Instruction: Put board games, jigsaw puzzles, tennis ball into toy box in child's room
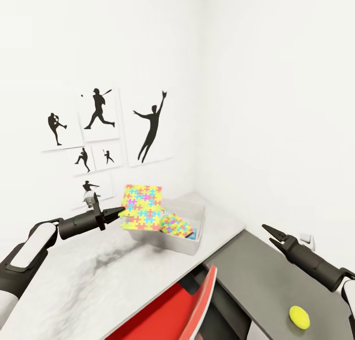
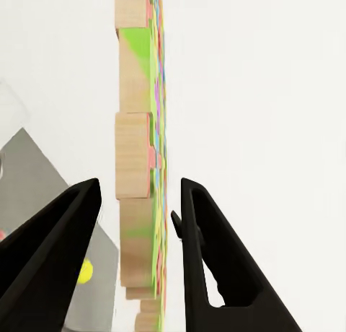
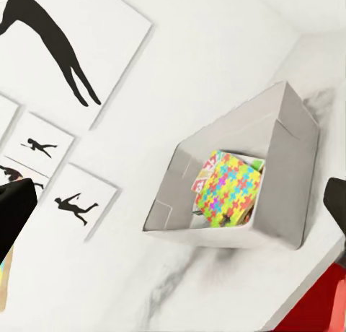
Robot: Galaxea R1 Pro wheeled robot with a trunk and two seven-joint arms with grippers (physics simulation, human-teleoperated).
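In the head view my left gripper [image 1: 118,213] holds a jigsaw puzzle [image 1: 143,207] up in the air, in front of the toy box's left side. The left wrist view shows that puzzle's edge [image 2: 140,166] between my fingers [image 2: 61,238]. A second jigsaw puzzle [image 1: 176,225] lies tilted inside the toy box [image 3: 288,151], also seen in the right wrist view [image 3: 227,188]. The tennis ball [image 1: 299,317] rests on a dark grey surface, below my open, empty right gripper [image 1: 270,230].
White walls meet in a corner behind the toy box, with black baseball-player pictures [image 1: 98,128] on the left wall. A red chair-like shape [image 1: 162,310] sits under the table's front edge. The dark grey surface [image 1: 256,276] adjoins the table at the right.
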